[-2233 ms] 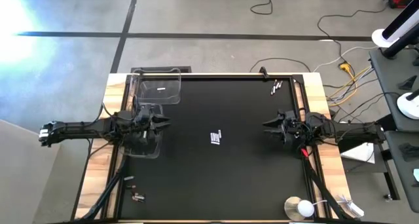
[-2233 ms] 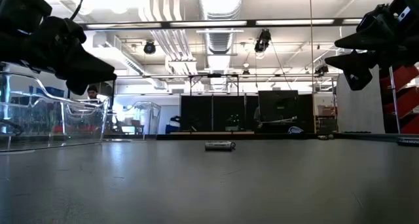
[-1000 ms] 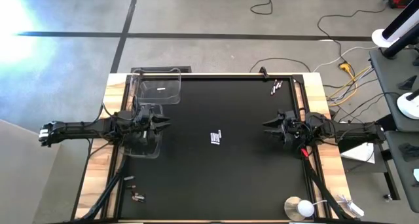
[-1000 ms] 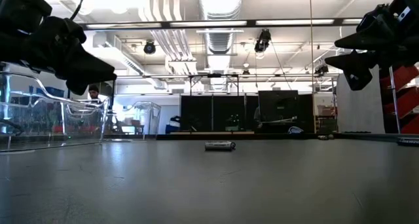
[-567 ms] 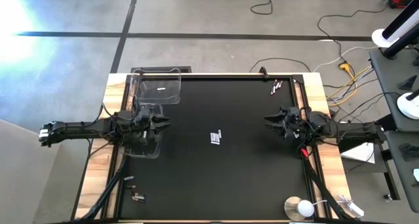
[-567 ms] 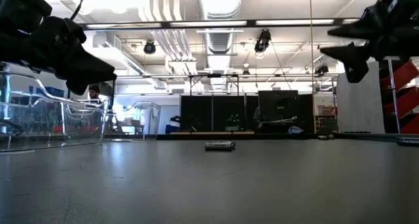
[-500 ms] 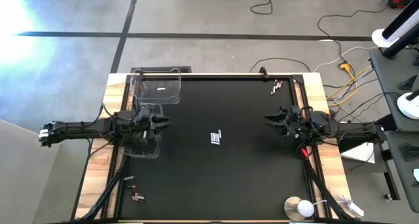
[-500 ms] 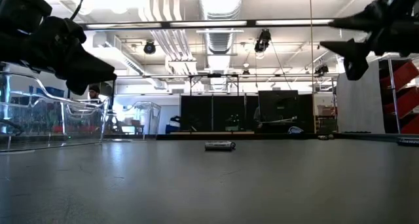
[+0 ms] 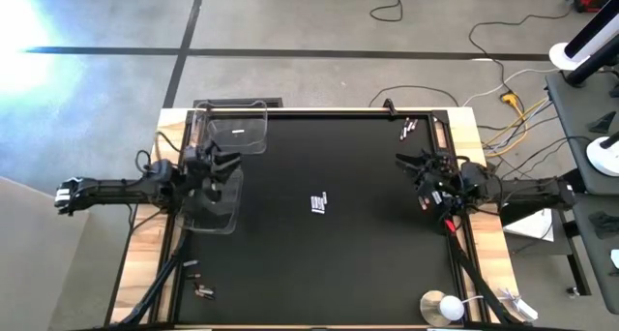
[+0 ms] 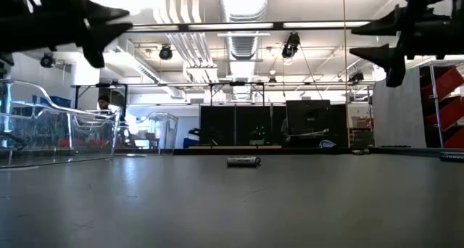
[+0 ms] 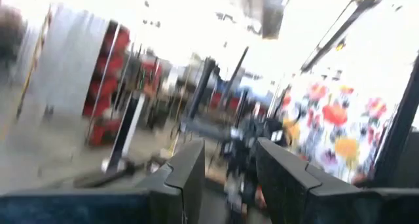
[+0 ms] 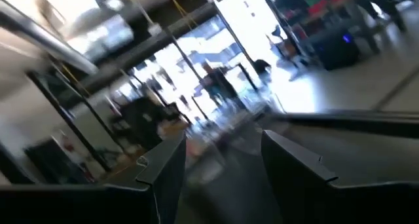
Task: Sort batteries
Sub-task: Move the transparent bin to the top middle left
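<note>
Several small silver-white batteries (image 9: 318, 203) lie side by side on the black mat's middle; the low view shows them as one cell (image 10: 243, 161). More batteries (image 9: 407, 128) lie at the far right, some dark ones (image 9: 199, 288) at the near left, and one (image 9: 240, 132) in the far clear bin. My left gripper (image 9: 230, 161) is open above the bins at the left, tipped upward, with nothing between its fingers (image 11: 226, 178). My right gripper (image 9: 400, 161) is open at the right, also raised and empty (image 12: 226, 165).
Two clear plastic bins stand at the left, one far (image 9: 232, 128) and one nearer (image 9: 211, 203) under my left gripper. A round white-and-metal disc (image 9: 443, 307) sits at the near right corner. Bare black mat (image 9: 319, 263) spreads between the arms.
Both grippers have risen and tipped their fingers upward, from slanting down to pointing a little above level. The right one moved first, the left one in the last half second, drawing back slightly toward the left edge. Their finger gaps look the same. No battery has moved.
</note>
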Motion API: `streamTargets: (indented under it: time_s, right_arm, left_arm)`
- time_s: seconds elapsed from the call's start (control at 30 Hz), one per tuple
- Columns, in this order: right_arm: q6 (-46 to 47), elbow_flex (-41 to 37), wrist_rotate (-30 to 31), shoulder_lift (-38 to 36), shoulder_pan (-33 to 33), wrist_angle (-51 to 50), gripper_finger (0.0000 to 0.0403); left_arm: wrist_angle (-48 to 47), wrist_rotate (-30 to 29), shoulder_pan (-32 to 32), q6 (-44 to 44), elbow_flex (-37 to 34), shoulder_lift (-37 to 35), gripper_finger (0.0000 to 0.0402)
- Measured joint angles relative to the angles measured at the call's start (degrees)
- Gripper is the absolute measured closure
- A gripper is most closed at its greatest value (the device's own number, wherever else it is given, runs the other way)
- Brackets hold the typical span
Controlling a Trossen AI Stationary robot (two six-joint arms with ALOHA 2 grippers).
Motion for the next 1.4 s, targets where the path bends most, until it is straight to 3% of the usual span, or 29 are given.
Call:
streamTargets:
  time_s: [0.2, 0.37, 0.43, 0.5, 0.63, 0.7, 0.8, 0.97, 1.13, 1.4]
  right_arm:
    - [-6.3, 13.3, 0.1, 13.3, 0.0, -5.1, 0.0211]
    - [-5.1, 25.2, 2.7, 28.1, -0.1, -14.6, 0.0211]
    - [-2.9, 29.1, 1.3, 33.8, -0.1, -14.7, 0.0211]
    - [-0.8, 33.9, -2.0, 38.5, -0.1, -14.1, 0.0211]
    - [-4.0, 43.6, -12.0, 46.2, -0.3, -18.7, 0.0211]
    - [-3.4, 48.5, -12.5, 49.7, -0.3, -23.8, 0.0211]
    - [-3.9, 55.8, -12.5, 53.9, -0.4, -31.4, 0.0211]
    - [-7.4, 65.9, -12.8, 58.3, -0.4, -46.0, 0.0211]
    - [-10.0, 71.3, -15.3, 58.4, -0.3, -54.1, 0.0211]
    - [-10.3, 71.6, -15.4, 56.4, -0.3, -58.5, 0.0211]
  left_arm:
    - [6.0, -0.2, 0.0, 2.5, 2.5, 2.2, 0.0285]
    - [-0.4, -12.3, 0.1, -0.3, 7.3, 5.4, 0.0285]
    - [-9.0, -17.5, 0.4, -5.0, 11.0, 7.6, 0.0285]
    - [-23.4, -22.4, 1.1, -11.0, 16.2, 10.5, 0.0285]
    - [-57.7, -22.6, 4.8, -23.2, 29.0, 19.8, 0.0285]
    - [-69.9, -22.5, 6.9, -27.9, 34.8, 24.9, 0.0284]
    - [-78.6, -19.8, 10.8, -28.1, 42.2, 31.7, 0.0275]
    - [-79.0, -4.8, 19.3, -22.3, 50.9, 43.2, 0.0235]
    - [-83.0, 4.5, 27.0, -18.9, 59.0, 55.2, 0.0188]
    - [-87.7, 6.4, 30.4, -17.2, 69.7, 69.6, 0.0169]
